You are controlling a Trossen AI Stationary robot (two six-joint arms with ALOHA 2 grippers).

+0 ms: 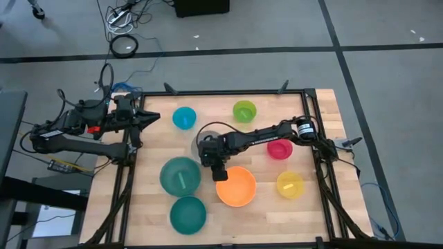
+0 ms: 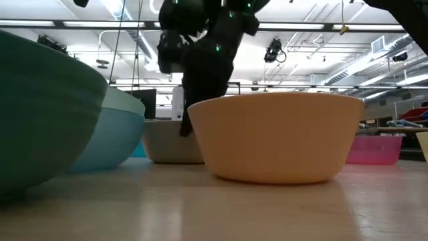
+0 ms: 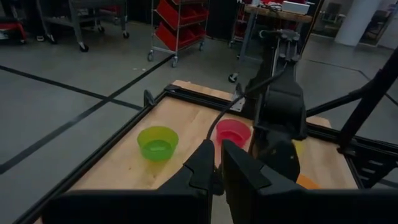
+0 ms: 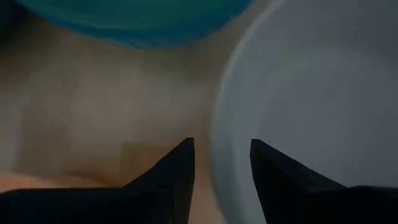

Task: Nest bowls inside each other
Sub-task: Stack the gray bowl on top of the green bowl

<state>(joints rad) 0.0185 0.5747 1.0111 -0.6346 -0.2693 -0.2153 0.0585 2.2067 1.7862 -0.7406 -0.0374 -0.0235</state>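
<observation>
Nearest the table's front edge, the teal bowl (image 1: 188, 214) is parked, with the orange bowl (image 1: 236, 186) just behind it. The right gripper (image 4: 219, 163) is held over the grey-white bowl (image 4: 311, 93) rim, fingers spread apart. Further back, the left gripper (image 3: 217, 163) is kept nearly closed, holding nothing.

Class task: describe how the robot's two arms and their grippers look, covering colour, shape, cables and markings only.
Both arms are dark, jointed and slim. The right arm carries a black-and-white round part near its base. The left arm shows a small red mark and loose black cables. The left gripper and right gripper each have two dark, tapering, wedge-shaped fingers. Small green lights dot the right wrist in the low view.
</observation>
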